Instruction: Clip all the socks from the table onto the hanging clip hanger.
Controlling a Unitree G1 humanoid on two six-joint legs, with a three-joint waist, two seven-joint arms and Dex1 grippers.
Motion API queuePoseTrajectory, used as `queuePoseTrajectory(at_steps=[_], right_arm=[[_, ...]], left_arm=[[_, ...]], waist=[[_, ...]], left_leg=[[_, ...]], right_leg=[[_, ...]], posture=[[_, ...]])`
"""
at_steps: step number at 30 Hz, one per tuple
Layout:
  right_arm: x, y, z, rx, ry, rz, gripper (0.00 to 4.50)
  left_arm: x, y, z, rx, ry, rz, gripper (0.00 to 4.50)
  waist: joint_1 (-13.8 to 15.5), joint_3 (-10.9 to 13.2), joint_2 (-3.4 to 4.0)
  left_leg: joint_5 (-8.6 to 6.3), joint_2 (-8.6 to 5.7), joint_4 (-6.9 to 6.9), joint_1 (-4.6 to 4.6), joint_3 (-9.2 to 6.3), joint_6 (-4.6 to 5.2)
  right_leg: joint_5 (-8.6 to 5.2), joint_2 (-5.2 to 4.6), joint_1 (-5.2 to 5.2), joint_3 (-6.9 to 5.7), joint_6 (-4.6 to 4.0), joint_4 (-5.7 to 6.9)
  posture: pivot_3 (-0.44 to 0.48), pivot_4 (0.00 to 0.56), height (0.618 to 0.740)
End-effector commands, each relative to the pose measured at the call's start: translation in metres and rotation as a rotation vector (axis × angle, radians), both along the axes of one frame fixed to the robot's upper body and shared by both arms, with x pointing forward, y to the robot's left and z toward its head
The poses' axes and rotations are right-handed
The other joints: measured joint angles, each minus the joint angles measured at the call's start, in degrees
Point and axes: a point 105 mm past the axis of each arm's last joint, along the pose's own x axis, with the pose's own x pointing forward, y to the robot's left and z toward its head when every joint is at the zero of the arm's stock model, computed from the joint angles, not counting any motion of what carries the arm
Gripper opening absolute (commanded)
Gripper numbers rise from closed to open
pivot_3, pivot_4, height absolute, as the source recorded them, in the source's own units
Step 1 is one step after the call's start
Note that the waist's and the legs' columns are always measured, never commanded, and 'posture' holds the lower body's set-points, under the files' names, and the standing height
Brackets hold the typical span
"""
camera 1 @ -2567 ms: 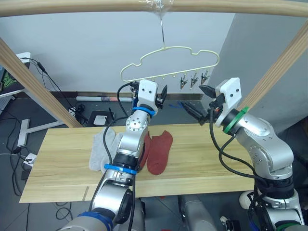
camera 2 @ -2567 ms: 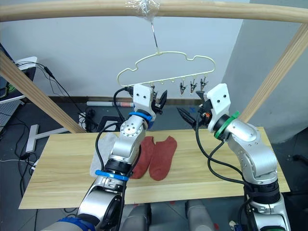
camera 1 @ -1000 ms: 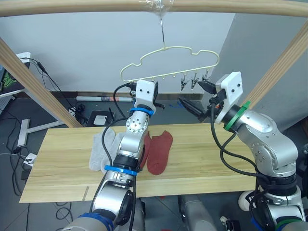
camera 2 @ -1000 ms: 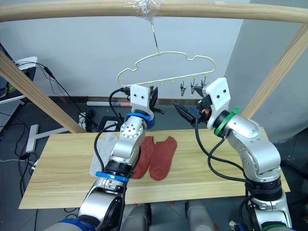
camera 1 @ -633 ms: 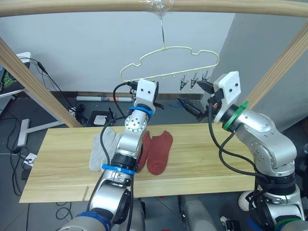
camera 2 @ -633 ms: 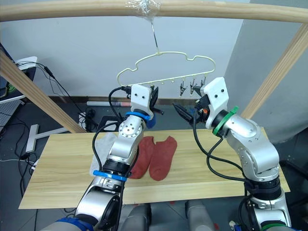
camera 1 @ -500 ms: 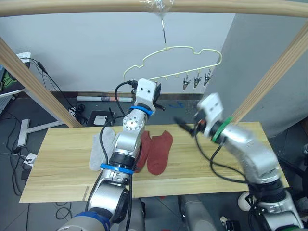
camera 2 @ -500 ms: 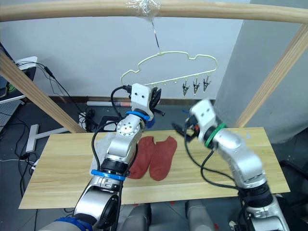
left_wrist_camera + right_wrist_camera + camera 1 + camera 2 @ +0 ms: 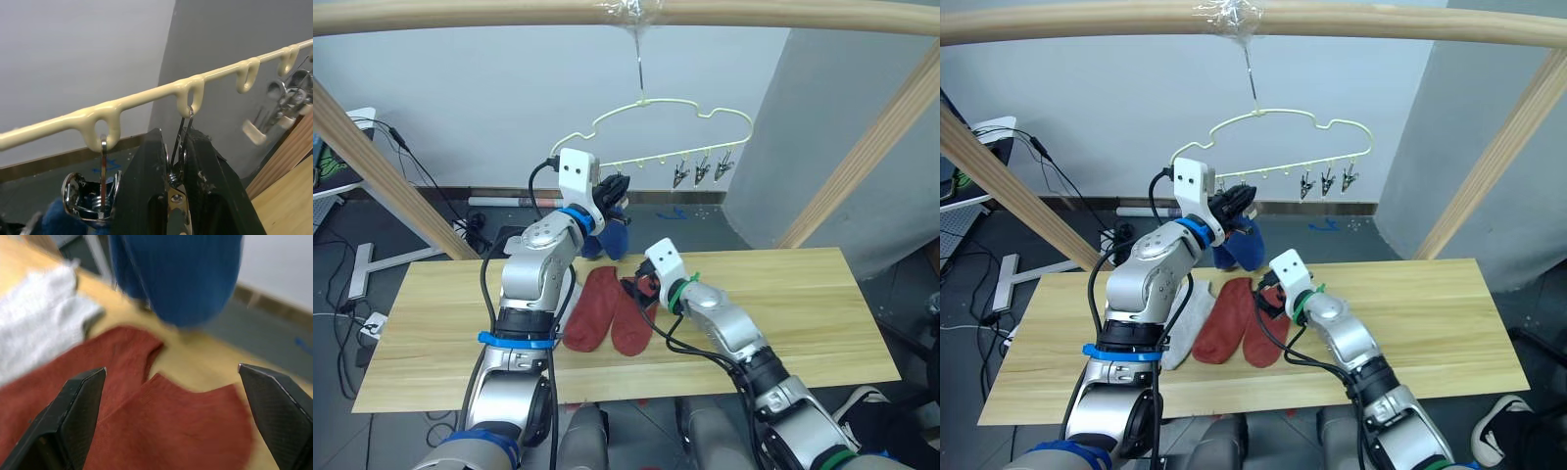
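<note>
Up under the wooden pole, the clip hanger (image 9: 1288, 125) hangs by its hook, its bar of clips above the far edge of the table (image 9: 1430, 323). The left gripper (image 9: 172, 169) is raised to the bar's left end, its two black fingers clenched on a metal clip (image 9: 179, 147) that dangles from one of the bar's loops. A blue sock (image 9: 1240, 245) hangs just below that gripper, from the neighbouring clip at the left end. Three more dark clips (image 9: 700, 168) hang free toward the right end of the bar.

Down on the table, two rust red socks (image 9: 1234, 323) lie side by side and touching near the middle, with a light grey sock (image 9: 1183, 315) just to their left, touching the nearer red one. The right gripper (image 9: 171, 396) hovers low over the red socks, fingers spread wide apart and grasping nothing; the right wrist view shows both red socks between its fingertips, the grey sock beside them, the blue sock hanging beyond.
</note>
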Motion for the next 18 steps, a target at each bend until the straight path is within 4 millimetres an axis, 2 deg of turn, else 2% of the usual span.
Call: queuePoseTrajectory(at_steps=[1, 3, 5, 9, 12, 18], right_arm=[[0.004, -0.001, -0.007, -0.031, -0.023, -0.011, 4.50], [0.005, -0.002, -0.010, -0.028, -0.015, -0.025, 4.50], [-0.001, -0.002, -0.029, -0.082, 0.031, -0.021, 4.50], [-0.011, -0.007, -0.051, -0.147, 0.091, -0.004, 4.50], [-0.017, -0.013, -0.061, -0.185, 0.116, 0.023, 3.90], [-0.021, -0.026, -0.070, -0.255, 0.096, 0.068, 1.85]], left_arm=[[-0.005, -0.004, -0.001, 0.004, 0.001, -0.006, 0.18], [-0.005, -0.004, -0.002, 0.005, 0.002, -0.004, 0.18], [-0.005, -0.004, -0.003, 0.012, 0.006, -0.003, 0.18], [-0.005, -0.003, -0.004, 0.023, 0.008, -0.002, 0.18], [-0.005, -0.003, -0.004, 0.027, 0.007, -0.002, 0.18], [-0.005, -0.004, -0.004, 0.031, 0.006, -0.009, 0.18]], waist=[[0.25, 0.00, 0.00], [0.32, 0.00, 0.00], [0.34, 0.00, 0.00], [0.19, 0.00, 0.00], [0.20, -0.01, 0.00], [0.18, -0.02, 0.01]], left_leg=[[0.00, -0.02, 0.00, -0.03, 0.03, 0.00], [0.00, -0.05, 0.01, -0.05, 0.05, 0.00], [0.00, -0.04, 0.01, -0.02, 0.03, 0.00], [0.00, -0.02, 0.01, 0.08, 0.03, 0.00], [0.00, -0.02, 0.02, 0.16, 0.03, 0.00], [0.00, -0.02, 0.01, 0.24, 0.04, 0.00]], right_leg=[[0.08, -0.03, 0.00, 0.02, -0.12, -0.04], [0.14, -0.06, 0.00, 0.02, -0.22, -0.06], [0.13, -0.05, -0.01, 0.01, -0.20, -0.03], [0.00, -0.02, 0.04, 0.02, 0.02, 0.05], [0.00, -0.02, 0.13, 0.02, 0.03, 0.05], [-0.01, -0.02, 0.19, 0.03, 0.03, 0.05]], posture=[[-0.009, 0.249, 0.740], [-0.009, 0.249, 0.740], [0.005, 0.244, 0.740], [0.005, 0.244, 0.740], [0.005, 0.244, 0.740], [0.005, 0.244, 0.740]])
